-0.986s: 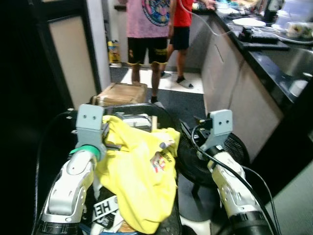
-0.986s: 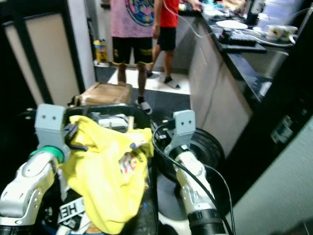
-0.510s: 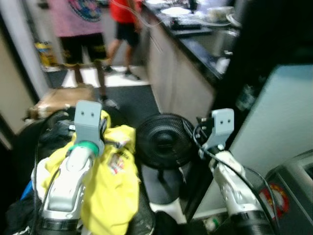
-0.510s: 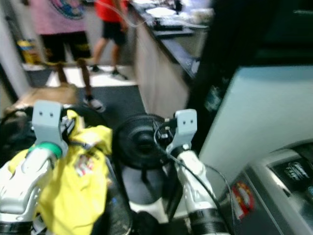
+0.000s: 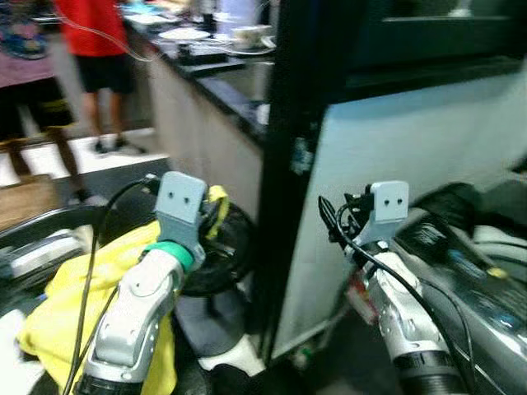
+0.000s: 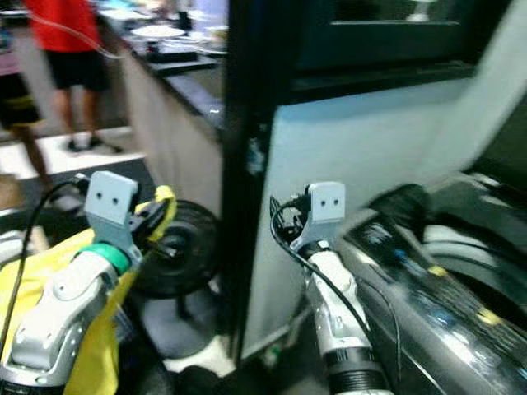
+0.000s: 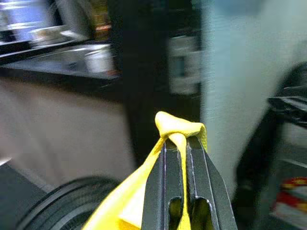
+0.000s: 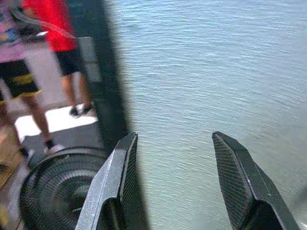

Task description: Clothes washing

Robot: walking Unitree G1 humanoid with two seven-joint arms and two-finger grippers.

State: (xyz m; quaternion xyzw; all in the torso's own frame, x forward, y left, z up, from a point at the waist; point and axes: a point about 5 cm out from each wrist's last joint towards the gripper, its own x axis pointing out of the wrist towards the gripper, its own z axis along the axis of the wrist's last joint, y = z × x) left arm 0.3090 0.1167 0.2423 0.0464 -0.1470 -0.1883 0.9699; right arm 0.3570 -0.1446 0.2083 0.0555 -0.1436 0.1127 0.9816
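Two grippers face a pale panel now that the camera has swung right: left gripper (image 7: 181, 143) pinching the yellow shirt (image 5: 62, 317), right gripper (image 8: 175, 148) spread.

Black pillar (image 5: 284, 164) and fan (image 5: 216, 255) — dead ahead

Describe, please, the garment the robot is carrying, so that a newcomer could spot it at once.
Start at the tall black post beside the pale panel. On the robot's left of it, past the round black fan, the left gripper is shut on a yellow garment draped under that arm. It is the one bright yellow thing there.
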